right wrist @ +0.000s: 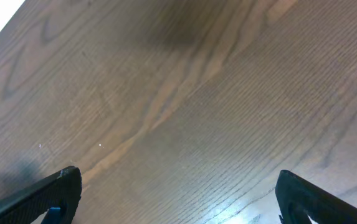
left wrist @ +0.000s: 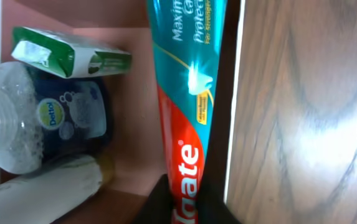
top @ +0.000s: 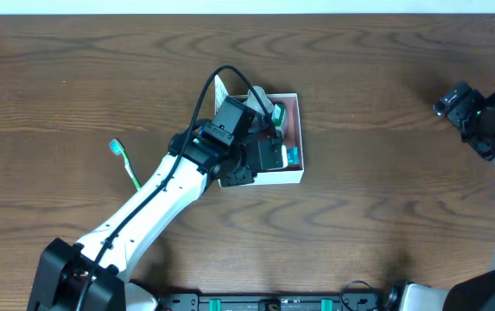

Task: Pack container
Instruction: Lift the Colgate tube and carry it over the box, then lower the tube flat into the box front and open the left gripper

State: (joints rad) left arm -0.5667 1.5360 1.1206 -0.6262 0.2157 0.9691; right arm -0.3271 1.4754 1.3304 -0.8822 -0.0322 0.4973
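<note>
Left gripper hangs over the container at mid-table, with a toothbrush at its nine o'clock. Left wrist: fingers are releasing the toothpaste tube, which lies along the container's three-o'clock wall. Right wrist: the right gripper is spread wide above bare wood.

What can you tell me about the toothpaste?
The toothpaste is a glossy Colgate tube that looks like plastic. It is teal at one end and red with white lettering at the other, and light glares off its middle. It stretches lengthwise inside the pink-floored container, close along one white wall. The left gripper is releasing its red end from between dark fingers.
</note>
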